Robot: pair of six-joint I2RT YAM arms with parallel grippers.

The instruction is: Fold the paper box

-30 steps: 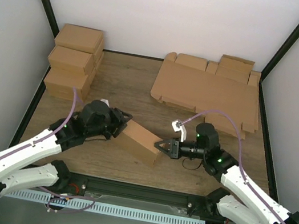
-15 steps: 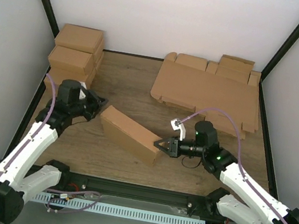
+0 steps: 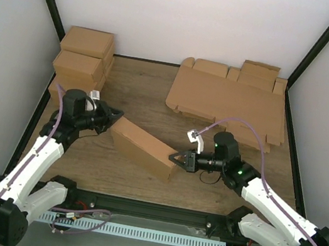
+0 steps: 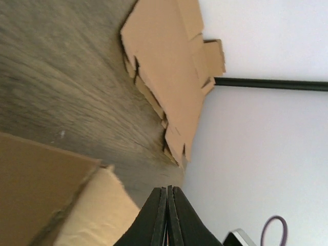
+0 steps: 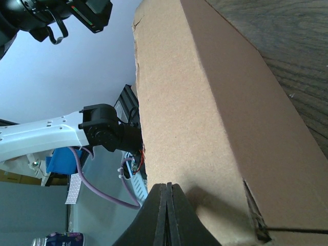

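The paper box (image 3: 143, 146) lies folded into a long closed brown block, slanting across the middle of the table. My left gripper (image 3: 115, 122) is shut and empty. It points at the box's left end, and I cannot tell whether it touches. In the left wrist view the shut fingertips (image 4: 167, 188) sit just right of the box (image 4: 51, 200). My right gripper (image 3: 173, 158) is also shut and empty, with its tip against the box's right end. In the right wrist view its tip (image 5: 167, 185) rests on the box's side (image 5: 205, 102).
Several folded brown boxes (image 3: 81, 70) are stacked at the back left by the wall. A thick sheaf of flat cardboard blanks (image 3: 225, 102) lies at the back right, and shows as the sheaf of blanks (image 4: 164, 66) in the left wrist view. Black frame posts run along the table's edges.
My left gripper let go of the box's left end, shut, and swung back to the left. It then edged right toward that end. The right arm and the box stayed put.
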